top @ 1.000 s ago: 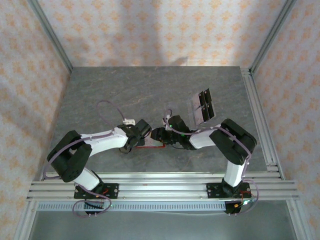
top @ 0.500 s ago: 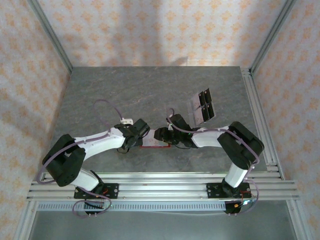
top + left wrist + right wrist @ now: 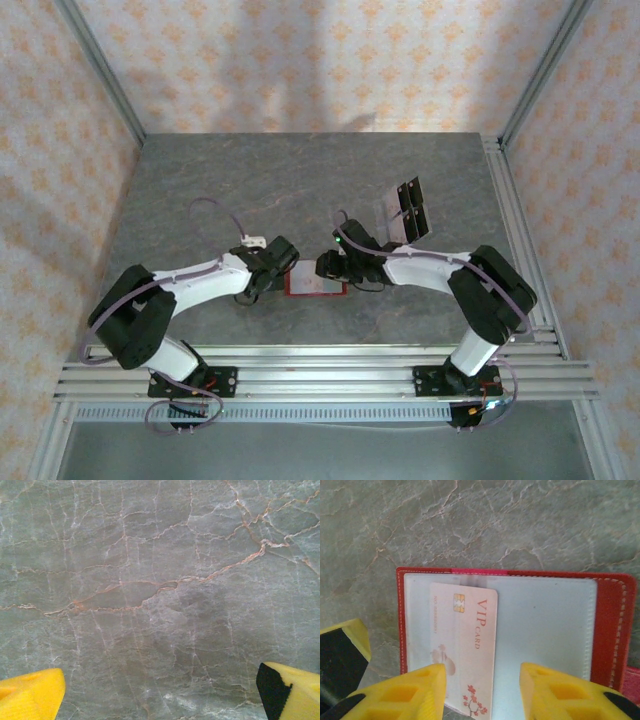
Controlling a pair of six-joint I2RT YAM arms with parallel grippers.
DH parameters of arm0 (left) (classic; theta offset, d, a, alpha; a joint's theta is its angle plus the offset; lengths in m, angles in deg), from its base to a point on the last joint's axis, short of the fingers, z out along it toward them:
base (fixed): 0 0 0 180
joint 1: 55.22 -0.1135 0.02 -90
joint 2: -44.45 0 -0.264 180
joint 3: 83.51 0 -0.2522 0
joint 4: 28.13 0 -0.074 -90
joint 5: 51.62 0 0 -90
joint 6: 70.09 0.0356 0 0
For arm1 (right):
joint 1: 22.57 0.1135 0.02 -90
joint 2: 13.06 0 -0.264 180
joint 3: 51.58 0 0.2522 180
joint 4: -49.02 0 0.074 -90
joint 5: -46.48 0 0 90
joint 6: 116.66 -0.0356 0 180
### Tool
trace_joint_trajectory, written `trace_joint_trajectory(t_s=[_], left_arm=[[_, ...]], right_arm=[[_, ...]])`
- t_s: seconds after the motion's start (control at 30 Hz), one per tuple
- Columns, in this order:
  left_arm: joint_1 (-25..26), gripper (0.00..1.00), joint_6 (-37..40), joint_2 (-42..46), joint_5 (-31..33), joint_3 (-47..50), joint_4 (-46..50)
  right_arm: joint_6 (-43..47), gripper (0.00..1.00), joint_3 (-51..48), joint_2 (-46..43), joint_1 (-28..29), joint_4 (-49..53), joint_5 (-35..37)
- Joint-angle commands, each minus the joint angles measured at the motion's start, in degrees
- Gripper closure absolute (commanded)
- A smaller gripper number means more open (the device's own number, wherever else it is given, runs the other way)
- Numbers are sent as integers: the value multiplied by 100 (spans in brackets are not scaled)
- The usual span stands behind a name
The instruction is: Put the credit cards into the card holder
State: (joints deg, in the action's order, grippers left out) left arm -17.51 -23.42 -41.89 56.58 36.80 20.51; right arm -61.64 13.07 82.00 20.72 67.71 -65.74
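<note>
Holder [image 3: 612, 625] lies open and flat on the tabletop [image 3: 160, 580], between the two arms, pale lining up. One card [image 3: 465, 645] lies on the lining, and its near end lies within the holder's edge. I judge the step in hand is pushing this card home. I cannot tell if its far end is already under the clear pocket.

My right end effector [image 3: 482, 676] is partly open over the near end of the card and, as far as I see, pinches nothing. My left end effector [image 3: 160, 700] is fully open above bare tabletop, beside the holder.

The other cards [image 3: 404, 214] wait further back on the right. Next I must slide the card in straight, without shifting the holder.
</note>
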Motion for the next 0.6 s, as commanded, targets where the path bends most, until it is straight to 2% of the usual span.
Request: trace_joint_trajectory(t_s=[0.0,0.07,0.17,0.27,0.57], left_arm=[[-36,0,122,-157,62,-107,-126],[-40,0,123,-215,54,-117,-147],[-36,0,141,-291,39,-113,-182],[-22,0,150,-342,35,-114,-191],[-33,0,141,-431,0,-104,-269]], right_arm=[[235,71,256,-87,-40,801,510],[300,85,360,-21,-39,993,607],[374,97,454,79,-34,1063,605],[435,100,569,198,-32,1084,528],[473,100,804,551,-5,1041,364]])
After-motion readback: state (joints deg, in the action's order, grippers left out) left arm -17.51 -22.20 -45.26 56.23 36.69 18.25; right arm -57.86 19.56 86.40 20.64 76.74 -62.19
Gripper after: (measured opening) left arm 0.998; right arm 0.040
